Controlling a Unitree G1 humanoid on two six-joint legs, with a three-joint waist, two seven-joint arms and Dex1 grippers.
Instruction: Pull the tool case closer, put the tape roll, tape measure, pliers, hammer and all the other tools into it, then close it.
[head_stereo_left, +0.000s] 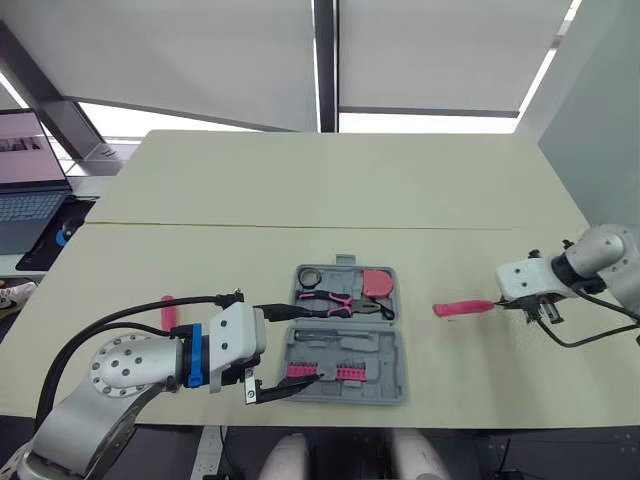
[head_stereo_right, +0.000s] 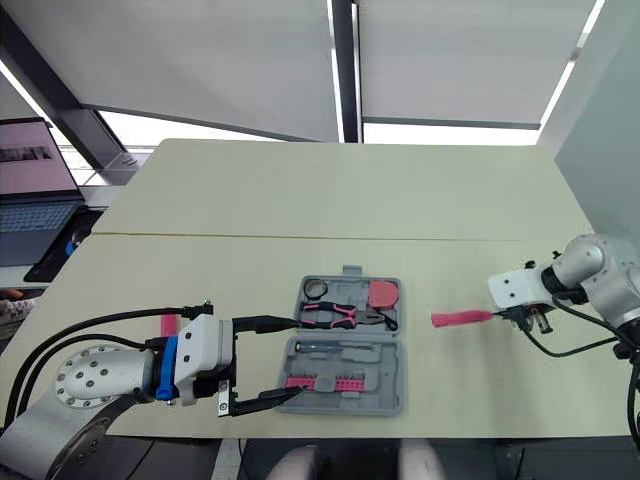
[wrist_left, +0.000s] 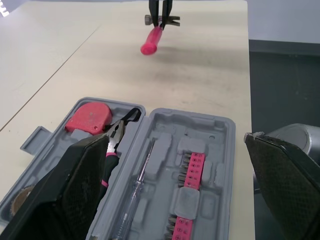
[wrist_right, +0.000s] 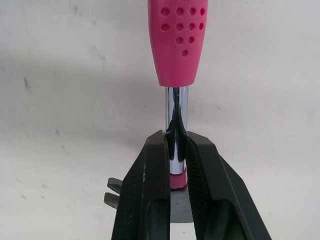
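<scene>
The grey tool case (head_stereo_left: 345, 368) lies open near the table's front edge. Its far half holds the tape roll (head_stereo_left: 309, 276), pink-handled pliers (head_stereo_left: 340, 301) and red tape measure (head_stereo_left: 377, 283). The near half holds pink bits (head_stereo_left: 335, 372) and a thin screwdriver (wrist_left: 137, 182). My left gripper (head_stereo_left: 308, 342) is open, its fingers (wrist_left: 75, 190) straddling the case's left side. To the right of the case, my right gripper (head_stereo_left: 525, 308) is shut on the metal shaft of the pink-handled hammer (head_stereo_left: 462, 308), close to its head (wrist_right: 175, 145). The handle points toward the case.
A small pink tool (head_stereo_left: 168, 310) lies on the table just beyond my left arm, partly behind its cable. A laptop (head_stereo_left: 25, 180) sits beyond the table's left edge. A seam (head_stereo_left: 300, 227) crosses the tabletop behind the case.
</scene>
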